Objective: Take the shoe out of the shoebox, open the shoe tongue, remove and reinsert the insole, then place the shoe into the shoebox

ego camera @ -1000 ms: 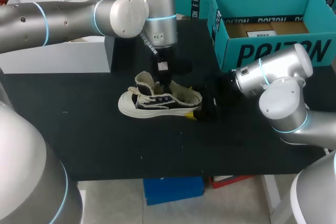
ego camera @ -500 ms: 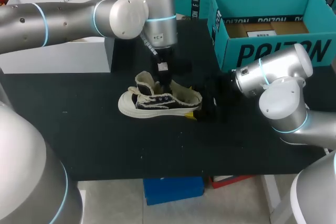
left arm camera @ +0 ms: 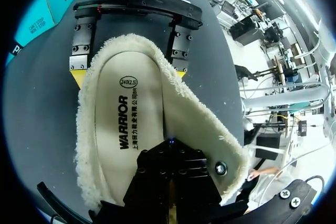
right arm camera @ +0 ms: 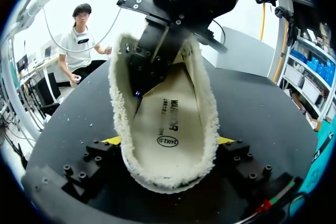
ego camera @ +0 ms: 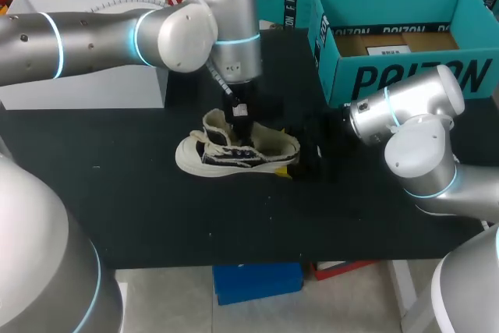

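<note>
Your shoe (ego camera: 234, 150) is out of the shoebox (ego camera: 390, 76). It lies on its sole in the middle of the table (ego camera: 156, 216), with the toe toward 9 o'clock and the heel toward 3 o'clock. The shoebox stands open at about 2 o'clock from the shoe.

Your right gripper (right arm camera: 169, 142) pinches the heel, with one yellow tip on each side of it. That is a good hold, because it stops the shoe from sliding.

Your left gripper (left arm camera: 170, 153) reaches down into the shoe, just behind the tongue (ego camera: 217, 124), which stands up out of the way. This gripper is shut.

The insole (left arm camera: 128, 124) lies flat inside the shoe, with the fluffy lining all around it. So this looks like the insole step.

To do it well:
- Let the right gripper hold the heel tight and do not lift it.
- Catch only the thin edge of the insole, not the fluff beside it.
- Pull slowly, up and toward 3 o'clock, so the insole slides out of the toe.
- If the whole shoe starts to rise, stop and get a better grip.
- When you put the insole back, slide its front toward 9 o'clock first, then press the heel end down flat.
</note>
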Controlling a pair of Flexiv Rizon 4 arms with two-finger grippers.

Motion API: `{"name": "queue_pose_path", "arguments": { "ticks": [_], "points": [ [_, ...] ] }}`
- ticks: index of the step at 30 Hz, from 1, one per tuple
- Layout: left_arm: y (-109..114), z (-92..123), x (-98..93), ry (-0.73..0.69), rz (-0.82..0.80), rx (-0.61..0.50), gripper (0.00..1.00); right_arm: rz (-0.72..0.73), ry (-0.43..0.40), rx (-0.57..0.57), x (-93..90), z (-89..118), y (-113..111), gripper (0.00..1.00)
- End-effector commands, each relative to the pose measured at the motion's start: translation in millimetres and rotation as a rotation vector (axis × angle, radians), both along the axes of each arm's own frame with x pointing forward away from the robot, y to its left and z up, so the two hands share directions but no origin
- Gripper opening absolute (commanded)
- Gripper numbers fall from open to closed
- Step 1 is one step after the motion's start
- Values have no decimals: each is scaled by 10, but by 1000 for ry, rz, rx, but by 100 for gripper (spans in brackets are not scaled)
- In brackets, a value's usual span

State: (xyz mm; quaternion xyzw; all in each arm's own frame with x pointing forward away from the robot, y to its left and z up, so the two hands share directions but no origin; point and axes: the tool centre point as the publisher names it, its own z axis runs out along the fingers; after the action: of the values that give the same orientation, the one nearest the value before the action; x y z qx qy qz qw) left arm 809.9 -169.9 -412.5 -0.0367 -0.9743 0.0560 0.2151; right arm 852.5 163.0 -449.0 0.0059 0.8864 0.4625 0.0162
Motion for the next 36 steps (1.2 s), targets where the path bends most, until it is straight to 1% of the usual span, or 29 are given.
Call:
{"name": "queue_pose_path", "arguments": {
  "ticks": [1, 8, 17, 21, 30, 33, 34, 35, 36],
  "points": [
    [-10, -112, -86, -8, 2, 2, 0, -2, 2, -1, 12, -61, 24, 0],
    [-13, -165, -95, -50, 23, 21, 0, -2, 2, -1, 12, -61, 24, 0],
    [47, -222, -25, -75, 72, 35, 0, -2, 2, -1, 12, -61, 24, 0],
    [70, -282, 10, -69, 90, 34, 0, -2, 2, -1, 12, -61, 24, 0],
    [61, -367, 21, -62, 98, 37, 0, -2, 2, -1, 12, -61, 24, 0],
    [55, -368, 54, -66, 103, 39, 42, -2, 2, -1, 12, -61, 24, 0],
    [54, -371, 65, -67, 103, 41, 44, -2, 2, -1, 12, -61, 24, 0],
    [54, -373, 75, -68, 104, 42, 40, -2, 2, -1, 12, -61, 24, 0],
    [54, -376, 83, -70, 104, 43, 32, -2, 2, -1, 12, -61, 24, 0]
  ]
}}
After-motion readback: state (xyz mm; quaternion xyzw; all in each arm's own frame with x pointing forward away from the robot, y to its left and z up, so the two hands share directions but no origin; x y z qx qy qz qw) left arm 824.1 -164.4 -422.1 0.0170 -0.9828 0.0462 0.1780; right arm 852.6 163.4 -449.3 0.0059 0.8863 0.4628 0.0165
